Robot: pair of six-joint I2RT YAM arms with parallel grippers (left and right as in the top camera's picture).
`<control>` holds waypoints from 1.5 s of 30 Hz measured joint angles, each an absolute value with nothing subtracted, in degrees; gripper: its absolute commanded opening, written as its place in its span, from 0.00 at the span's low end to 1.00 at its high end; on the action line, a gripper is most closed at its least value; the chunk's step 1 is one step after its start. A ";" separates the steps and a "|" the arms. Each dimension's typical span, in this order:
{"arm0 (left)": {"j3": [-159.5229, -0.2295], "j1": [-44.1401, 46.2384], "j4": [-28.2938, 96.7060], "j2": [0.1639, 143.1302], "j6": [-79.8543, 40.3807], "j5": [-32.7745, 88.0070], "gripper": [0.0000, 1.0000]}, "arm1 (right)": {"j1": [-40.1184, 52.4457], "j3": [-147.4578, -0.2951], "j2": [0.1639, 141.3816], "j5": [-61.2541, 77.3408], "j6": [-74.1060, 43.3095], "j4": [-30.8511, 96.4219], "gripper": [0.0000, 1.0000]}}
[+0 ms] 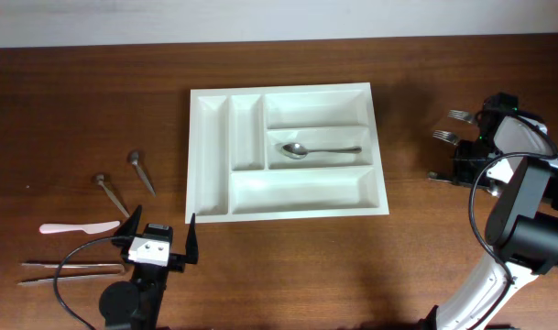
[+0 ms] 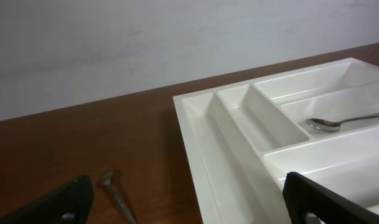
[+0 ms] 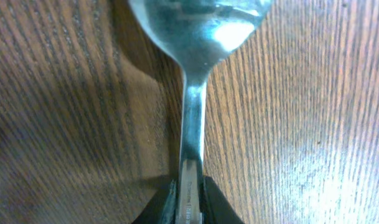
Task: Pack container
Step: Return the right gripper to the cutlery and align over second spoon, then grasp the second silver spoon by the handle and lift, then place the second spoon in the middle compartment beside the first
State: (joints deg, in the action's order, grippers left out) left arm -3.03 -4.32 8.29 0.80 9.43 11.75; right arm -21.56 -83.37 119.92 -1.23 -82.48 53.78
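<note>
The white cutlery tray lies at the table's middle, with a metal spoon in its middle long compartment. The tray and the spoon also show in the left wrist view. My left gripper is open and empty just off the tray's front left corner; its fingers frame the tray's edge. My right gripper is at the far right, shut on the handle of a metal utensil lying low over the wood. Two forks' tines stick out beside it.
Two dark-headed small utensils lie left of the tray; one shows in the left wrist view. A pale pink knife and thin long utensils lie at the front left.
</note>
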 measured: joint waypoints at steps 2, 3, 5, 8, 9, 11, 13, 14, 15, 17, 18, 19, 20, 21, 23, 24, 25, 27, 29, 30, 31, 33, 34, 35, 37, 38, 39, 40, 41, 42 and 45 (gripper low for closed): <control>-3.03 -4.32 8.29 0.80 9.43 11.73 0.99 | -21.56 -83.37 119.92 -1.34 -82.17 53.84 0.04; -3.03 -4.32 8.29 0.80 9.43 11.73 0.99 | -21.56 -83.37 119.92 -1.43 -82.02 53.82 0.04; -3.03 -4.32 8.29 0.80 9.43 11.75 0.99 | -21.56 -83.37 119.92 -1.50 -81.25 53.82 0.04; -3.03 -4.32 8.29 0.80 9.43 11.75 0.99 | -21.56 -83.44 119.92 -1.69 -79.50 53.89 0.04; -3.03 -4.32 8.29 0.80 9.43 11.75 0.99 | -21.56 -83.48 119.92 -1.78 -78.70 53.98 0.04; -3.03 -4.32 8.32 0.80 9.43 11.75 0.99 | -21.56 -83.72 119.96 -2.04 -76.88 54.63 0.04; -3.03 -4.32 8.32 0.80 9.43 11.75 0.99 | -21.56 -84.47 120.03 -2.09 -75.37 55.92 0.04; -3.03 -4.32 8.32 0.80 9.43 11.75 0.99 | -21.56 -85.36 120.07 -2.11 -74.37 57.01 0.04; -3.03 -4.32 8.32 0.80 9.43 11.75 0.99 | -21.56 -86.17 120.07 -2.11 -73.58 57.78 0.04; -3.03 -4.32 8.32 0.80 9.43 11.75 0.99 | -21.32 -88.99 120.07 -2.13 -71.61 59.77 0.04; -3.03 -4.32 8.32 0.80 9.43 11.75 0.99 | -21.19 -90.65 120.07 -2.22 -70.65 60.99 0.04; -3.03 -4.32 8.32 0.80 9.43 11.75 0.99 | -20.95 -92.42 120.07 -2.31 -69.93 62.41 0.04; -3.03 -4.32 8.32 0.80 9.43 11.75 0.99 | -20.64 -94.28 120.07 -2.48 -69.30 63.90 0.04; -3.03 -4.32 8.32 0.80 9.43 11.75 0.99 | -20.03 -96.53 120.07 -2.55 -68.51 65.84 0.04; -3.03 -4.32 8.32 0.80 9.43 11.75 0.99 | -18.48 -100.20 120.07 -2.70 -67.55 68.77 0.04; -3.03 -4.32 8.32 0.80 9.43 11.75 0.99 | -17.45 -101.97 120.07 -2.74 -67.05 70.02 0.04; -3.03 -4.32 8.32 0.80 9.43 11.75 0.99 | -15.92 -104.03 120.07 -2.74 -66.76 71.24 0.04; -3.03 -4.32 8.32 0.80 9.43 11.75 0.99 | -13.21 -106.50 120.05 -2.24 -66.35 72.18 0.04; -3.03 -4.32 8.32 0.80 9.43 11.75 0.99 | -9.93 -108.53 120.05 -1.06 -66.35 72.29 0.04; -3.03 -4.32 8.32 0.80 9.43 11.75 0.99 | -8.27 -109.16 120.05 -0.45 -66.78 72.31 0.04; -3.03 -4.32 8.32 0.80 9.43 11.75 0.99 | -6.33 -109.67 120.05 0.40 -67.59 72.29 0.04; -3.03 -4.32 8.29 0.80 9.43 11.75 0.99 | -2.92 -109.84 120.05 2.04 -69.56 72.25 0.04; -3.03 -4.32 8.32 0.80 9.43 11.73 0.99 | -0.73 -109.84 120.05 3.07 -71.26 72.40 0.04; -3.03 -4.32 8.32 0.80 9.43 11.75 0.99 | 0.67 -109.84 120.05 3.75 -72.60 72.44 0.04; -3.03 -4.32 8.29 0.80 9.43 11.75 0.99 | 4.25 -109.84 120.05 4.93 -76.69 72.38 0.04; -3.03 -4.32 8.32 0.80 9.43 11.75 0.99 | 5.58 -109.84 120.05 5.21 -78.30 72.29 0.04; -3.03 -4.32 8.32 0.80 9.43 11.75 0.99 | 7.05 -109.84 120.07 5.69 -80.16 71.94 0.04; -3.03 -4.32 8.32 0.80 9.43 11.75 0.99 | 8.80 -109.84 120.05 5.96 -82.28 71.26 0.04; -3.03 -4.32 8.29 0.80 9.43 11.75 0.99 | 10.11 -109.84 120.05 6.15 -83.83 70.59 0.04; -3.03 -4.32 8.32 0.80 9.43 11.75 0.99 | 11.40 -109.84 120.05 6.35 -85.30 70.00 0.04; -3.03 -4.32 8.32 0.80 9.43 11.75 0.99 | 14.87 -109.84 120.05 6.81 -89.32 69.12 0.05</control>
